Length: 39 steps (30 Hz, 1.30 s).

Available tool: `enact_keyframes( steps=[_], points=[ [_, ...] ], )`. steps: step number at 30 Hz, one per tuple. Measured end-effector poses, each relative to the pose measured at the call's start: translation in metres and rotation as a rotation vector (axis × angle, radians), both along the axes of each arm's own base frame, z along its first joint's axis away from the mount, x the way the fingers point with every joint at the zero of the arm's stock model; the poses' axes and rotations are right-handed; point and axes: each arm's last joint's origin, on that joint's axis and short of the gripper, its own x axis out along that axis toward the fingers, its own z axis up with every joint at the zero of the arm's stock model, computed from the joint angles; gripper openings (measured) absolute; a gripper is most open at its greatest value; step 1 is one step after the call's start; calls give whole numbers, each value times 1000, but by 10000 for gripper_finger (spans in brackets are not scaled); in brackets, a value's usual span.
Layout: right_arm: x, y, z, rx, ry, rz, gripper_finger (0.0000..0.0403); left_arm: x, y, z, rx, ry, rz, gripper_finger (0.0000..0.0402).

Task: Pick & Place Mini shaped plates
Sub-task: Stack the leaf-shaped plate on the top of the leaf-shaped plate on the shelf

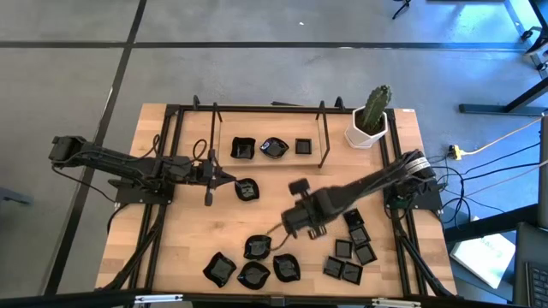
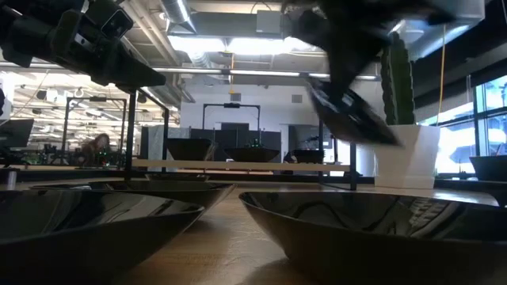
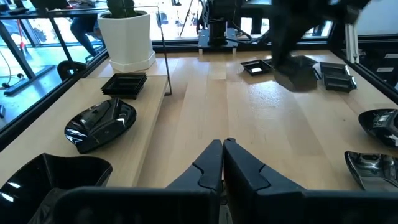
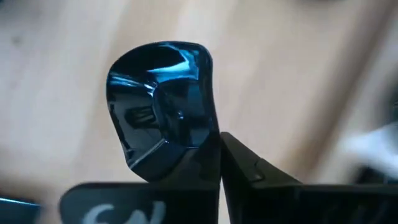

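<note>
Several tiny glossy black dishes lie on the wooden table: wavy-rimmed ones [image 1: 253, 275] near the front edge, square ones [image 1: 352, 252] at the right. Three more sit on the far rack [image 1: 274, 148]. My right gripper [image 4: 208, 149] hangs over the table's middle [image 1: 297, 197], shut on one rounded dish [image 4: 161, 93]. That dish also shows tilted in the low view [image 2: 348, 111]. My left gripper [image 3: 222, 149] is shut and empty. It sits left of centre [image 1: 228, 180], beside a lone dish [image 1: 247, 189] lying flat on the wood. My right gripper pinches the rounded dish between its two fingers at one edge [image 4: 186, 146]; the rest of the dish reaches out past the fingertips. The dish is lifted clear of the table and tilted [image 2: 352, 115].
A white pot with a green cactus [image 1: 370, 120] stands at the far right corner. The black rack frame [image 1: 324, 137] runs along the far side, and black rails [image 1: 163, 214] flank the table. Bare wood [image 1: 257, 214] lies between the grippers and the front dishes.
</note>
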Motion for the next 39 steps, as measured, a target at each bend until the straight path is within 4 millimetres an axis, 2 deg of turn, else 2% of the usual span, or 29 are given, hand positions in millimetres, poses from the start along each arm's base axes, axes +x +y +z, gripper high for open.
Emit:
enact_keyframes(
  steps=[4, 12, 15, 18, 22, 29, 34, 39],
  points=[
    [18, -35, 27, -149, -49, 111, 2, 0, 0, 0, 1, 4, 0, 6],
    [50, -135, 65, -341, -183, 198, 1, 0, 0, -1, 26, 18, -5, 10],
    [50, -167, 72, -375, -172, 250, 1, 0, 0, -1, 28, 18, -6, 8],
    [48, -189, 69, -347, -149, 308, 1, 0, 0, -1, 30, 18, -1, 6],
    [54, -204, 55, -291, -132, 349, 1, 0, 0, -1, 66, 22, -9, 9],
    [73, -213, 17, -333, -2, 382, 1, 0, 0, -1, 59, 21, -7, 7],
    [80, -216, 7, -382, 26, 399, 1, 0, 0, -1, 55, 20, -6, 4],
    [80, -223, 8, -380, 15, 398, 2, 0, 0, -1, 55, 20, -6, 8]
  ],
)
